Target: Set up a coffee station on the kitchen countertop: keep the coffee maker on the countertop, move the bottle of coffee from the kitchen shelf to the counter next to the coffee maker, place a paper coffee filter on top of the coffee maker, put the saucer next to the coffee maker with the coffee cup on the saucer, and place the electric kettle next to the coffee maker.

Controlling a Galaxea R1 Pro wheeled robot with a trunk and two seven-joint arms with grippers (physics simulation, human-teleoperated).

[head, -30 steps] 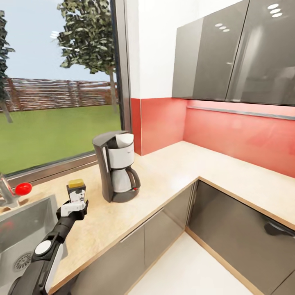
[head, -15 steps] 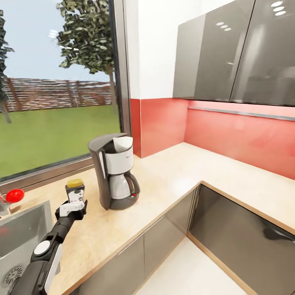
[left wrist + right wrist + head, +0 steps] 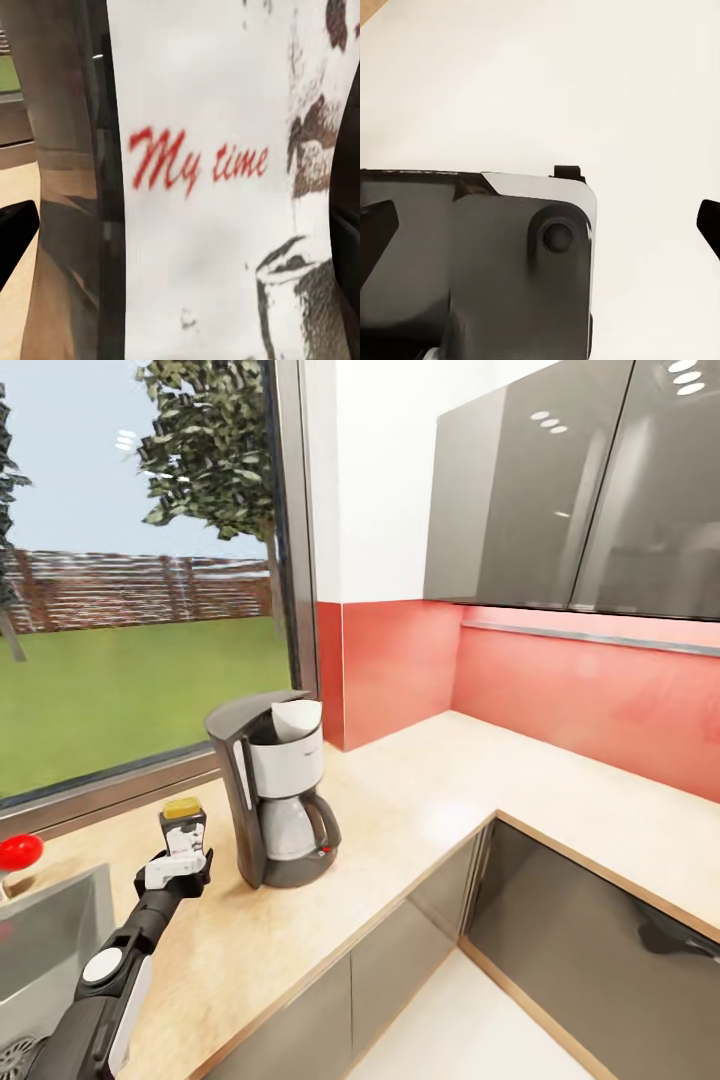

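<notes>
Upright, yellow-capped bottle of coffee bears "My time" label.

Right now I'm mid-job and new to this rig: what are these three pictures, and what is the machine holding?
It is a two-armed wheeled robot in a simulated kitchen. The wide picture comes from its head camera, looking down over a beige countertop. There its left arm reaches forward, the left tool shut on the bottle of coffee, just beside the coffee maker. A red knob sits by the sink. The "My time" close-up is the left wrist camera, pressed against the bottle's label. The last picture is the right wrist camera, showing dark robot parts over a pale floor.
</notes>
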